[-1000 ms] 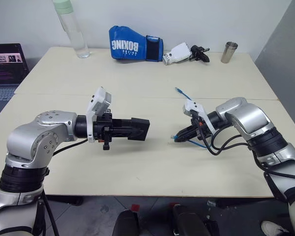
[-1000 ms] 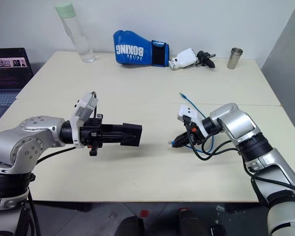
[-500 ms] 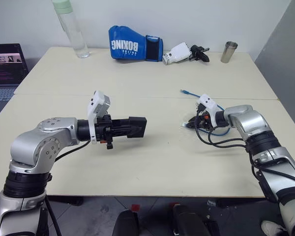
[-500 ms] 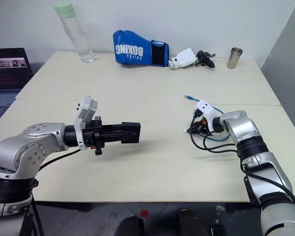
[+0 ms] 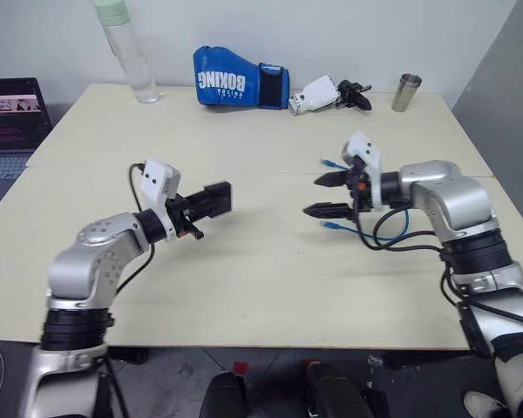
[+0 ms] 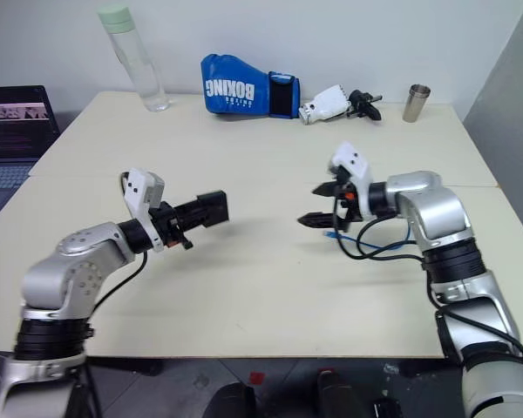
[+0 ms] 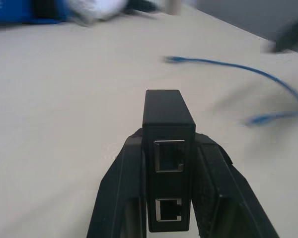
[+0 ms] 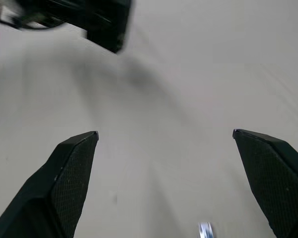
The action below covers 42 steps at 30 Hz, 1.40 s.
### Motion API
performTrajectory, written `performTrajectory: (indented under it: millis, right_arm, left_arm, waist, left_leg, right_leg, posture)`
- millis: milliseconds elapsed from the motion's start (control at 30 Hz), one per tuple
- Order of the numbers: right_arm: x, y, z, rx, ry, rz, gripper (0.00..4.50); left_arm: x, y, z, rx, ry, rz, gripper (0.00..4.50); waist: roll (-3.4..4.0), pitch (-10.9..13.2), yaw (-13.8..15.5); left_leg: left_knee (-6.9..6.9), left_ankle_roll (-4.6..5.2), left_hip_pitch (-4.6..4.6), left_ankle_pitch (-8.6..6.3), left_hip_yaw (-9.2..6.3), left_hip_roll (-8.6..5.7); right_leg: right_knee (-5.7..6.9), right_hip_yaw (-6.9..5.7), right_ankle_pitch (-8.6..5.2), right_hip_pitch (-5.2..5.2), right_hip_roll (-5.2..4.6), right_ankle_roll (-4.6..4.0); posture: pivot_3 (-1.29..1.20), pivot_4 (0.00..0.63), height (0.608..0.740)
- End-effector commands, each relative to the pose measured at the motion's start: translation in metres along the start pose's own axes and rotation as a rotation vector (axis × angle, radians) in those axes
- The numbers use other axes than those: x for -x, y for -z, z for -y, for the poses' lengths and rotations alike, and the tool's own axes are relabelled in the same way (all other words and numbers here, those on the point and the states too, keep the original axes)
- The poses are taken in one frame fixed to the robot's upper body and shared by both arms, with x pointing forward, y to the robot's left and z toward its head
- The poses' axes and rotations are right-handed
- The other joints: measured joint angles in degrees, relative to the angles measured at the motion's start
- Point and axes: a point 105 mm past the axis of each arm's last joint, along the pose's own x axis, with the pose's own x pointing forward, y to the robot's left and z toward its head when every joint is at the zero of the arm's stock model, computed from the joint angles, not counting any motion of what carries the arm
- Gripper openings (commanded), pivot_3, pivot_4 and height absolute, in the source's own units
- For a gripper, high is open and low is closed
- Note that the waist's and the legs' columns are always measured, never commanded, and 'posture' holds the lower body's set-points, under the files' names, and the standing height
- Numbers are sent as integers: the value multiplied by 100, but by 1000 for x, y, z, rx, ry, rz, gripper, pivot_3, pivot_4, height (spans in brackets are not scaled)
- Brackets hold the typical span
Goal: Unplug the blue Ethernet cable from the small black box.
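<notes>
My left gripper [image 5: 207, 204] is shut on the small black box [image 5: 213, 199] and holds it level above the table. In the left wrist view the box [image 7: 169, 144] sits between the two fingers, and both of its ports are empty. The blue Ethernet cable [image 5: 335, 226] lies loose on the table under my right arm, with one plug [image 5: 329, 162] further back. It also appears in the left wrist view as a blue cord [image 7: 213, 62]. My right gripper [image 5: 313, 197] hangs open above the cable's near end, pointing toward the box and holding nothing.
At the back of the table [image 5: 261, 287] lie a blue boxing glove [image 5: 240, 78], a clear bottle [image 5: 126, 48], a metal cup [image 5: 407, 92] and a white-and-black tool [image 5: 327, 92]. A laptop [image 5: 13, 113] stands at the far left.
My right gripper has opened, let the cable's end drop onto the table, and risen. My left arm has swung the box further from me and to the left.
</notes>
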Motion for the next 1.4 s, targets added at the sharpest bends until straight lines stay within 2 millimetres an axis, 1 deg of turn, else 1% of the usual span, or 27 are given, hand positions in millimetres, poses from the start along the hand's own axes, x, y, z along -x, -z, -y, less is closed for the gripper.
performTrajectory:
  millis: [33, 67, 167, 267, 467, 600, 667, 700, 733, 767, 833, 900, 1000, 1100, 1133, 1267, 1400]
  right_arm:
    - [-19, -13, -13, 95, 13, 36, 4500]
    - [-26, -15, -13, 102, 28, 47, 4500]
    - [-46, -18, -1, 92, 139, 68, 4500]
    - [-58, -19, -6, 73, 126, 87, 4500]
    - [-64, -19, -23, 78, 25, 95, 4500]
    - [-62, -22, -39, 76, -87, 118, 4500]
    - [-59, -22, -46, 87, -127, 120, 4500]
    - [-58, -21, -47, 97, -134, 116, 4500]
    - [-57, -21, -46, 104, -134, 113, 4500]
    - [-57, -21, -46, 109, -133, 111, 4500]
    - [-56, -20, -44, 114, -123, 109, 4500]
    - [-56, -20, -40, 118, -107, 105, 4500]
    - [-56, -20, -38, 119, -99, 104, 4500]
    - [-55, -19, -37, 123, -95, 99, 4500]
    - [-55, -19, -36, 124, -92, 99, 4500]
    - [-50, -19, -31, 123, -61, 102, 4500]
    - [-37, -16, -23, 109, -15, 98, 4500]
  left_arm:
    - [2, -4, -37, -83, -254, 92, 779]
    - [1, 0, -40, -97, -286, 97, 779]
    - [-4, 10, -47, -116, -352, 118, 779]
    - [-7, 21, -51, -125, -384, 127, 779]
    - [-8, 45, -49, -100, -375, 106, 779]
    - [-6, 57, -51, -69, -364, 79, 779]
    - [-4, 61, -51, -56, -357, 64, 1485]
    - [-4, 62, -52, -51, -355, 59, 1624]
    - [-3, 62, -52, -47, -351, 56, 1948]
    - [-3, 62, -52, -44, -348, 55, 2089]
    - [-2, 62, -53, -44, -348, 55, 2547]
    - [-2, 60, -53, -50, -348, 60, 2901]
    - [-2, 56, -52, -58, -343, 69, 3580]
    - [0, 55, -49, -69, -329, 67, 4058]
    - [2, 54, -48, -73, -326, 67, 4284]
    - [14, 49, -45, -118, -331, 66, 4284]
    - [29, 39, -44, -152, -348, 66, 4284]
  waist:
    - [0, 0, 4]
    - [0, 0, 5]
    - [-2, -1, 10]
    - [-6, -4, 12]
    - [-6, -4, 19]
    - [-6, -4, 14]
    - [-6, -4, 13]
    - [-6, -4, 12]
    - [-6, -4, 11]
    - [-6, -4, 10]
    - [-7, -4, 9]
    - [-7, -4, 9]
    - [-7, -4, 9]
    - [-7, -4, 10]
    - [-7, -4, 9]
    - [-7, -4, 8]
    - [-7, -4, 6]
  left_leg:
    - [0, 0, 0, 0, 2, 0]
    - [1, 0, -2, 0, 3, 0]
    - [1, -2, -3, 1, 8, -2]
    - [2, -3, -3, 2, 9, -3]
    - [1, -4, -5, 2, 10, -3]
    - [0, -2, -1, 1, 8, -2]
    - [0, -2, -1, 1, 7, -3]
    - [0, -1, -1, 1, 7, -4]
    - [0, -1, -1, 1, 8, -4]
    - [0, -1, -1, 1, 7, -4]
    - [0, -2, -1, 1, 5, -3]
    - [0, -2, -1, 1, 5, -2]
    - [0, -2, -1, 1, 5, -3]
    - [0, -2, -1, 1, 5, -3]
    - [0, -2, -1, 1, 6, -2]
    - [-1, -2, -1, 1, 7, 0]
    - [-2, -2, -1, 1, 6, 1]
  right_leg:
    - [0, 0, 0, 0, -1, 0]
    - [0, 0, 0, -2, -3, 0]
    - [-1, 1, 1, -2, -7, 1]
    - [1, -2, 3, -3, -7, 2]
    - [-4, -4, 3, -2, -8, 3]
    - [3, -5, 3, -1, -6, 3]
    - [3, -6, 3, 1, -5, 3]
    - [2, -6, 3, 1, -5, 3]
    - [2, -6, 3, 2, -5, 3]
    - [2, -6, 3, 2, -5, 3]
    - [2, -8, 3, 2, -5, 3]
    - [2, -8, 3, 1, -5, 3]
    - [2, -7, 3, 2, -5, 3]
    - [2, -7, 2, 1, -5, 3]
    - [2, -7, 2, 2, -5, 3]
    - [0, -6, 3, 1, -5, 3]
    - [1, -6, 2, 0, -5, 3]
  posture:
    - [0, 150, 740]
    - [0, 150, 740]
    - [0, 150, 740]
    - [0, 150, 740]
    - [0, 150, 740]
    - [0, 150, 740]
    - [0, 150, 740]
    - [0, 150, 740]
    - [0, 150, 740]
    - [0, 150, 740]
    - [0, 150, 740]
    - [0, 150, 740]
    - [0, 150, 740]
    - [0, 150, 740]
    - [0, 150, 740]
    - [0, 150, 740]
    - [0, 150, 740]
